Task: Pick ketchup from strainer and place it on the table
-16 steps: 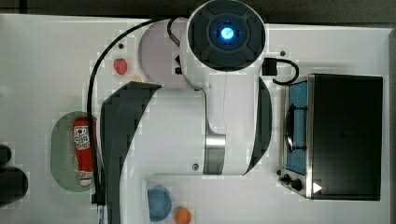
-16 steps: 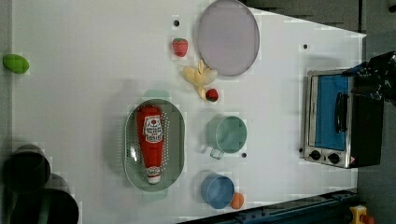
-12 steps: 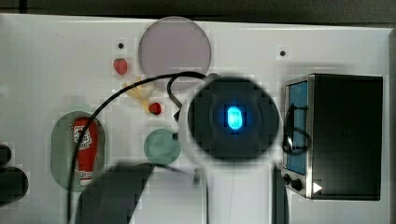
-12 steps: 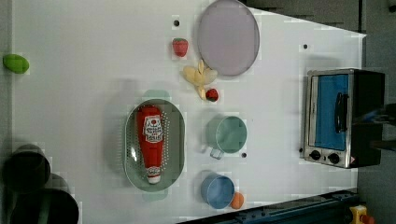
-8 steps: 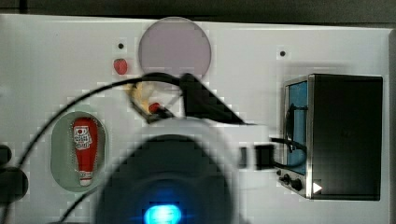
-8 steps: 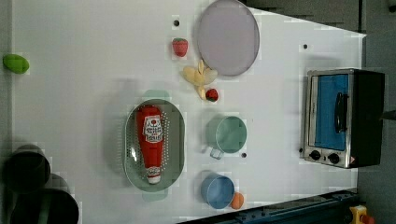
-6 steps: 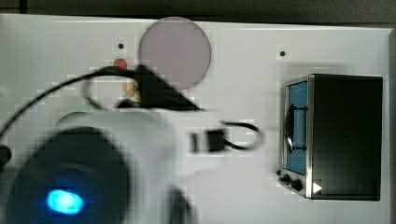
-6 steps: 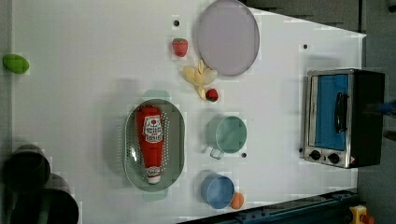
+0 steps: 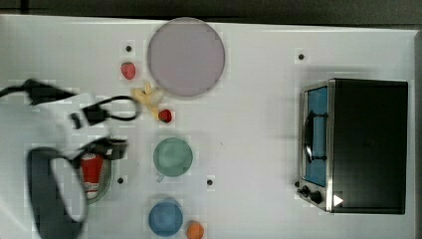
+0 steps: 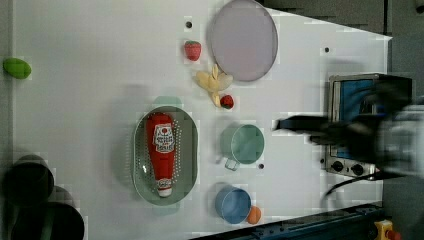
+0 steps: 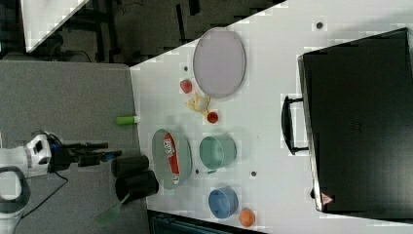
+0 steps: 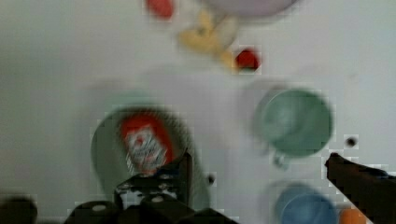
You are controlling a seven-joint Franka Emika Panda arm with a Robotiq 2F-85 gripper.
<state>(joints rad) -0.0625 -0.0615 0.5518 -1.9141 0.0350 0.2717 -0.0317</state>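
So we're in the approach step: the table is bare of ketchup, which lies lengthwise in the strainer, the ketchup untouched. The gripper hangs wide open above, holding nothing. Next we'd guess it lines up over the bottle and drops. Compared with a moment ago, the arm has swung toward the top view's left.

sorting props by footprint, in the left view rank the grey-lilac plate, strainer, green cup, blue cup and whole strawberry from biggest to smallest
1. strainer, and the grey-lilac plate looks close to it, so I won't split them.
2. green cup.
3. blue cup, slightly smaller.
4. whole strawberry, clearly the smallest.
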